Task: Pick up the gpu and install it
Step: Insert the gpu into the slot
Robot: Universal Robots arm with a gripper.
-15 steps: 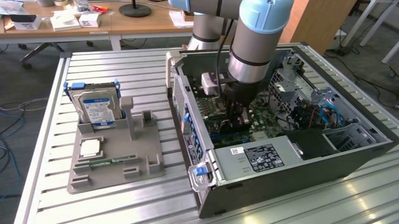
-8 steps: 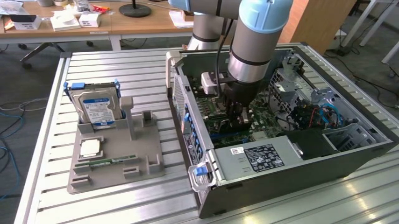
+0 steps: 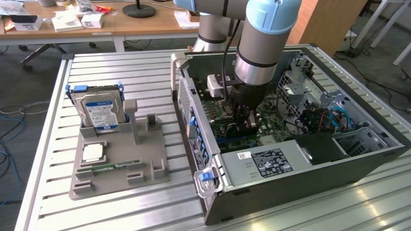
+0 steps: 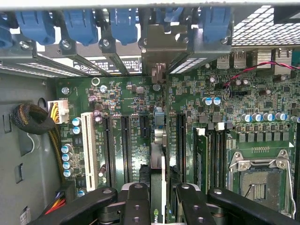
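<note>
Nearest on the counter (image 3: 321,211) lies the open case (image 3: 308,192), tipped on its side so that the board faces up and can be reached from above. Its power supply (image 3: 270,161) fills the near end. On the exterior view's left, apart from the case, a grey tray (image 3: 115,178) keeps the spare parts in fixed seats. A memory stick (image 3: 115,167) lies flat at the near side, a square chip (image 3: 94,153) sits behind it, and a hard drive (image 3: 99,113) stands upright at the far end. No dark card with a metal bracket shows on the tray.

Farther in, mid-case, the arm (image 3: 260,53) comes straight down over the motherboard (image 4: 126,93). In the wrist view the jaws are about half closed, pinching the gpu (image 4: 158,140) by its upper edge, one finger on each face. The card stands on edge so that its lower edge can go down into a slot. It runs parallel to the black slots (image 4: 125,145) beside it. Its bracket end points at the case's back wall, under the row of blue clips (image 4: 122,23), where the bracket belongs. The jaws likely grip near the card's middle so that a push would go down evenly. It cannot be told whether the lower edge is already seated or hangs just above the slot. The CPU socket (image 4: 260,180) lies well to one side, apart from the card.
</note>
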